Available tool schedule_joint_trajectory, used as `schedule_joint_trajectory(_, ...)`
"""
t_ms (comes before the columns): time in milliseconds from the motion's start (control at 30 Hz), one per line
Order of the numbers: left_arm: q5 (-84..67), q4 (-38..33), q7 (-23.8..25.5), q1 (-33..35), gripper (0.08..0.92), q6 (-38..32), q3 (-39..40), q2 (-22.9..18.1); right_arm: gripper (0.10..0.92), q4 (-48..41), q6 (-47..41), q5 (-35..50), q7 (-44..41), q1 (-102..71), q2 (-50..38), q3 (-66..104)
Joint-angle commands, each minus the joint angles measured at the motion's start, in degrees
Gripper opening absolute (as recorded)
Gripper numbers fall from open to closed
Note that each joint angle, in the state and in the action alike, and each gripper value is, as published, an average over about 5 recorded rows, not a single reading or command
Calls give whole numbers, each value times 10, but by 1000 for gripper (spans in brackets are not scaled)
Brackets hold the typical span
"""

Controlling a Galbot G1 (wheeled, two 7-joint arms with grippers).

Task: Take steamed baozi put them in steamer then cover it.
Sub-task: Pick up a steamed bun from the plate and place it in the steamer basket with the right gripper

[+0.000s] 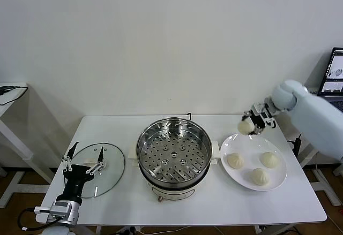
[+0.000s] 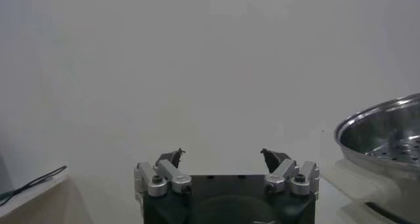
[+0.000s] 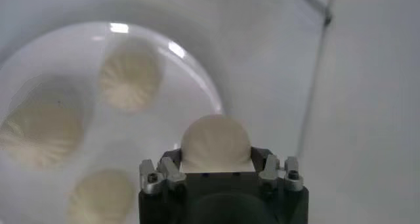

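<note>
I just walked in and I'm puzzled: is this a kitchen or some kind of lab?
Probably a robot test lab staged as a kitchen: a shiny round steel steamer pot and white plate on a plain white table against a bare wall, with a laptop screen alongside.

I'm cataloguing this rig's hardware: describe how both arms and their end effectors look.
The right arm has a smooth, rounded white shell. Its right end effector is black with silver metal finger links. The left end effector has a black body, silver screwed linkages and dark fingertips; below it sit a silver wrist collar and a black cable.
</note>
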Motion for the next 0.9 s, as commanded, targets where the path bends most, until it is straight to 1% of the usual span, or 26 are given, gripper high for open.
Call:
schedule_joint_trajectory(33, 0, 0, 0, 0, 823, 0, -6, 1, 712, 144, 80, 72, -21, 182, -17, -148)
schedule_joint_trajectory(133, 0, 3, 0, -2, 823, 0, -9, 0, 712, 185, 104, 76, -25, 243, 29, -197)
schedule_joint_trajectory(267, -1, 4, 0, -2, 823, 0, -10, 1, 712, 198, 147, 66, -25, 276, 102, -232)
schedule_joint_trajectory(467, 0, 11, -1, -2, 823, 0, -7, -1, 712, 174, 221, 39, -24, 280, 194, -271)
schedule_joint_trajectory(733, 2, 23, 2, 0, 823, -4, -14, 4, 712, 116, 265, -16, -11, 199, 253, -251)
schedule_joint_trajectory(900, 2, 25, 6, 2, 823, -6, -17, 7, 712, 78, 287, -57, -6, 142, 270, -228)
